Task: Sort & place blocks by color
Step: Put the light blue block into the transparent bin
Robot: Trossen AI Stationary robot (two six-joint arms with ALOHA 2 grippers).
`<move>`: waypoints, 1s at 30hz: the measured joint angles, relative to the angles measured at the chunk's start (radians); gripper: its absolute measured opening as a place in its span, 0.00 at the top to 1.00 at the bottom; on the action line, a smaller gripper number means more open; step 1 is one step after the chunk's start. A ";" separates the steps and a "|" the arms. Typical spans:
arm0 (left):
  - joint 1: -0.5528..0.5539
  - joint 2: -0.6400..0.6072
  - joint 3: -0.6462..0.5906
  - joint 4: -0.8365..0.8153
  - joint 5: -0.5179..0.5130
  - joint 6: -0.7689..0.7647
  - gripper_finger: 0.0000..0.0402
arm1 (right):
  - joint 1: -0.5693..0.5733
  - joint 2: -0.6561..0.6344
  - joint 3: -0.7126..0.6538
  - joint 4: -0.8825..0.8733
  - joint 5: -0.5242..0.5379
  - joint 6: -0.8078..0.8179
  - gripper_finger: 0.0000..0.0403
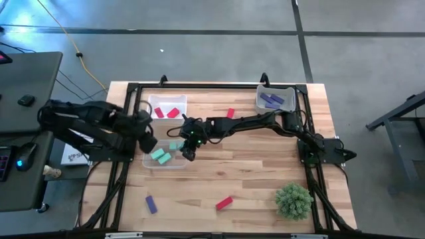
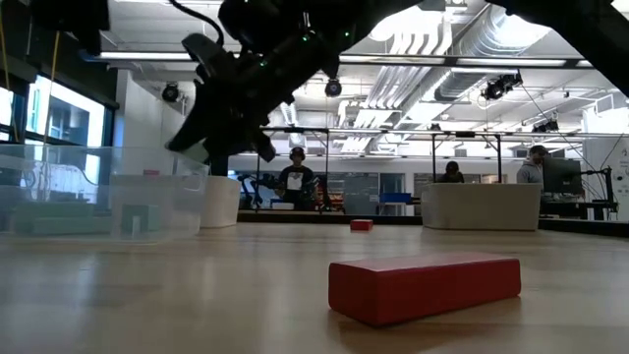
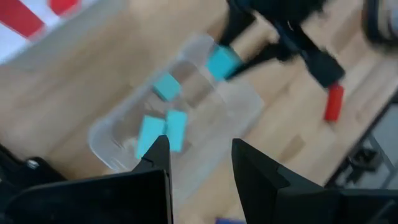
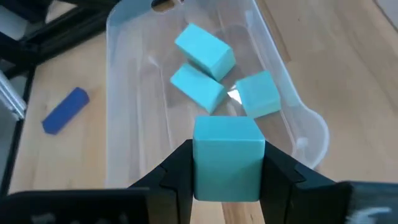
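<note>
My right gripper (image 1: 188, 153) reaches in from the right and is shut on a teal cube (image 4: 227, 158) above the right end of a clear bin (image 1: 178, 163). The bin holds three teal blocks (image 4: 205, 53). The cube also shows in the left wrist view (image 3: 222, 62). My left gripper (image 3: 199, 155) is open and empty, hovering by the bin's left end (image 1: 147, 138). Loose on the table lie a red bar (image 1: 224, 202), a red block (image 1: 230, 113) and a purple bar (image 1: 151, 204). My right gripper pinches the teal cube by two opposite side faces (image 4: 198, 163) between its two fingers. The fingers slant down from the table's right side. The cube is lifted clear above the bin and sits square in the hold.
A bin with red blocks (image 1: 167, 108) stands at the far left and a bin with purple blocks (image 1: 275, 98) at the far right. A green spiky plant ball (image 1: 293, 199) sits near the front right. In the low view the red bar (image 2: 423, 285) lies close in front.
</note>
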 joint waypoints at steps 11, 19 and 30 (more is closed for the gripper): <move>-0.339 0.022 -0.001 0.000 -0.075 -0.259 0.79 | 0.005 0.007 0.001 0.009 -0.005 0.023 0.72; -0.497 0.050 -0.002 0.001 -0.079 -0.394 0.79 | 0.005 0.007 0.001 0.010 -0.013 0.039 0.68; -0.615 0.150 -0.002 0.001 -0.053 -0.457 0.79 | 0.009 0.005 0.001 0.022 -0.024 0.080 0.51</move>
